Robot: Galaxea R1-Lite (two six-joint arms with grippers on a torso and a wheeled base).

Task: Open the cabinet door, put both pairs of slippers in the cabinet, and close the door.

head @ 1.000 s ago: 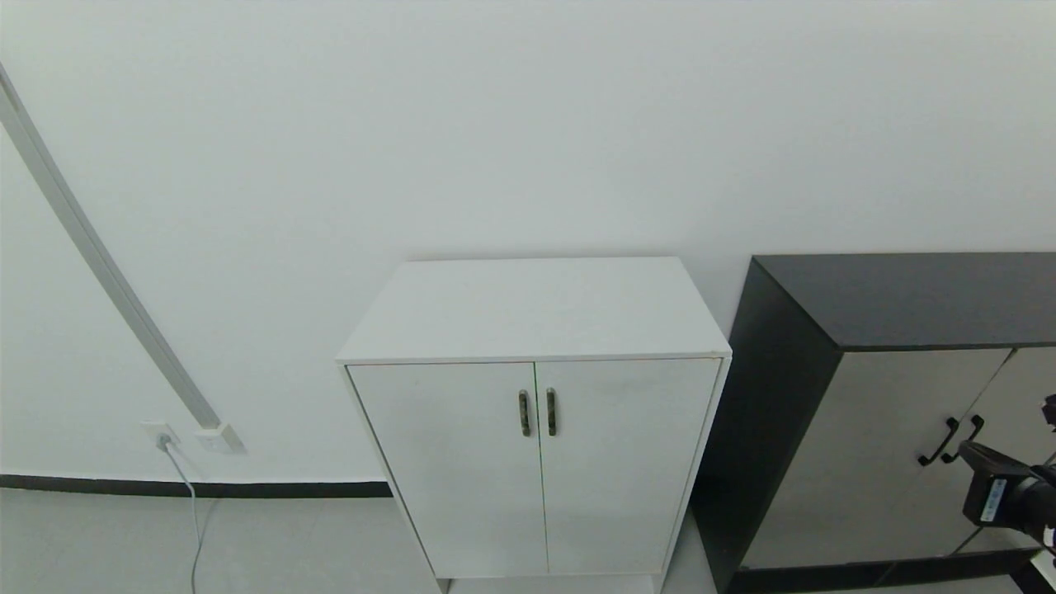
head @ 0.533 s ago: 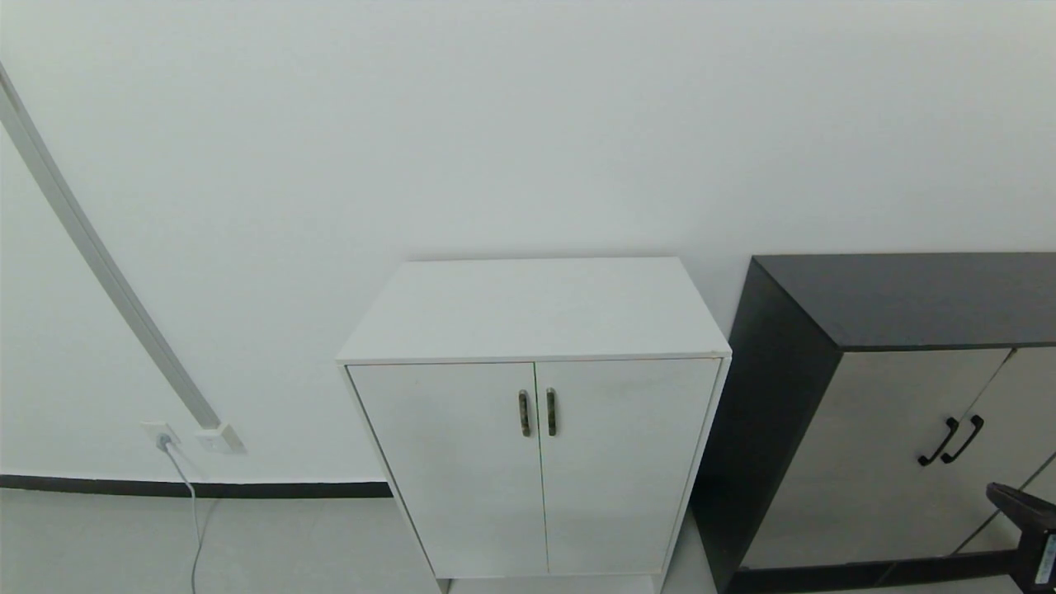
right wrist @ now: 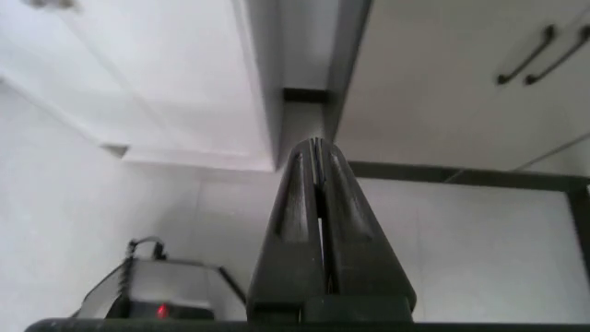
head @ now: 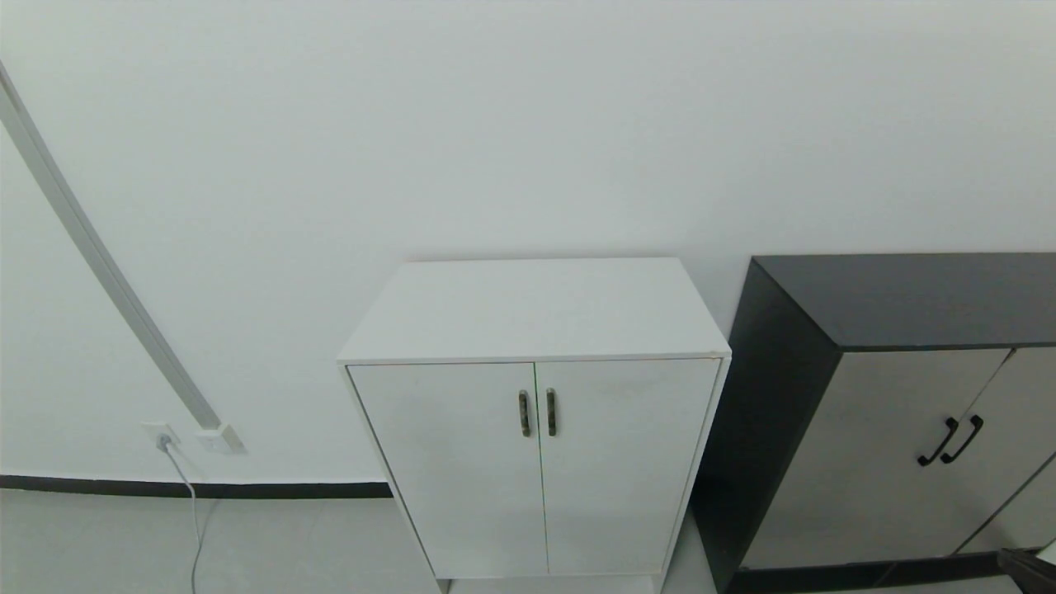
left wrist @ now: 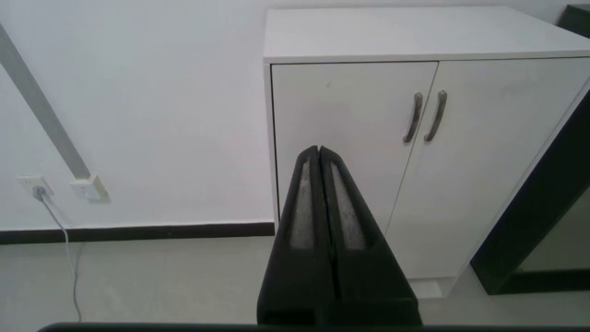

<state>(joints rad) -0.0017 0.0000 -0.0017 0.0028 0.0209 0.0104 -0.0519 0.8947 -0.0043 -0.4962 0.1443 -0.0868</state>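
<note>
Standing against the wall, the white cabinet (head: 535, 330) has both doors shut, its two handles (head: 537, 412) side by side at the middle seam. A black cabinet (head: 874, 412) stands just beside it. The left hand (left wrist: 319, 152) hangs before the white cabinet, fingers pressed together, empty. The right hand (right wrist: 316, 146) is likewise closed and empty, low over the floor (right wrist: 479, 240) near the gap between the cabinets.

Cabinet (head: 535, 309): plain white, no pattern; pair of dark metallic handles (head: 525, 412). Second cabinet (head: 907, 297), at 3 o'clock: black body, grey doors (head: 891, 462), black handles (head: 939, 443). Wall (head: 528, 124): white. Floor (head: 289, 544): light grey; skirting strip (head: 198, 488) black. Left gripper (left wrist: 319, 152) and right gripper (right wrist: 316, 143): black, grey pads (left wrist: 300, 207).
</note>
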